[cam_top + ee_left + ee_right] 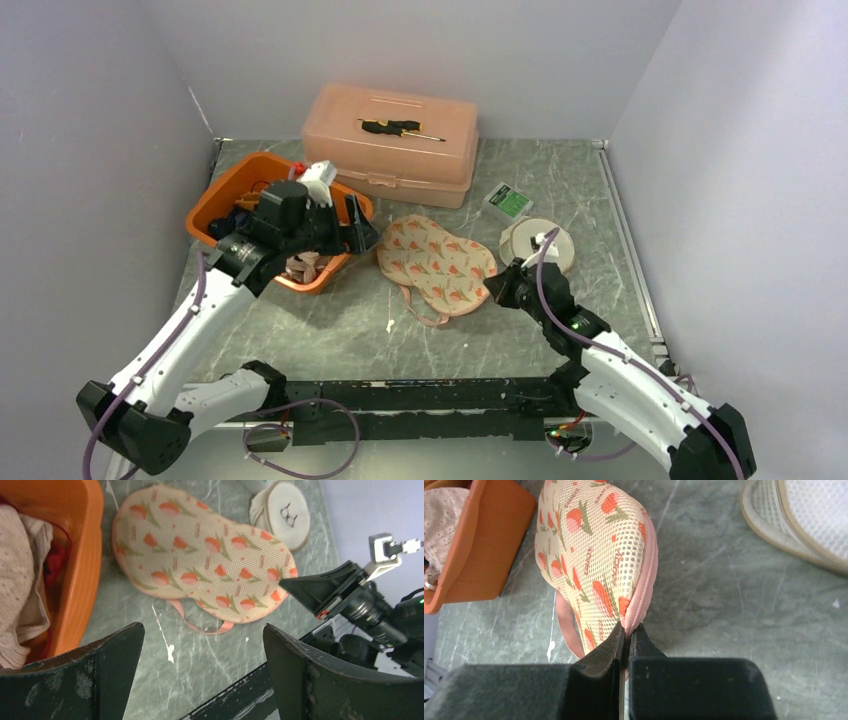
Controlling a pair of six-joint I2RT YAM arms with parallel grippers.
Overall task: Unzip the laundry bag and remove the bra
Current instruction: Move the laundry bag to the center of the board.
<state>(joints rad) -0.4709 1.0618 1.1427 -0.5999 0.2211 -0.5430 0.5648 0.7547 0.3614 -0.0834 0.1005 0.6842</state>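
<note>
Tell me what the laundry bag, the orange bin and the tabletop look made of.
The laundry bag: matte mesh fabric, visible holes, printed flowers, pink zipper edge. The orange bin: smooth moulded plastic, slight sheen. The tabletop: grey-green veined surface, stone or marble-print laminate; cannot tell which.

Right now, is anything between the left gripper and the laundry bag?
Nothing visible: only bare table separates the open left gripper from the laundry bag, whose zipper end the right gripper pinches.

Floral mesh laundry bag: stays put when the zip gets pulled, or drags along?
Probably drags: the dome-shaped floral mesh laundry bag looks light and nothing pins it; only the right gripper pinches its pink zipper. Likely semi-stiff, since it holds a domed shape.
</note>
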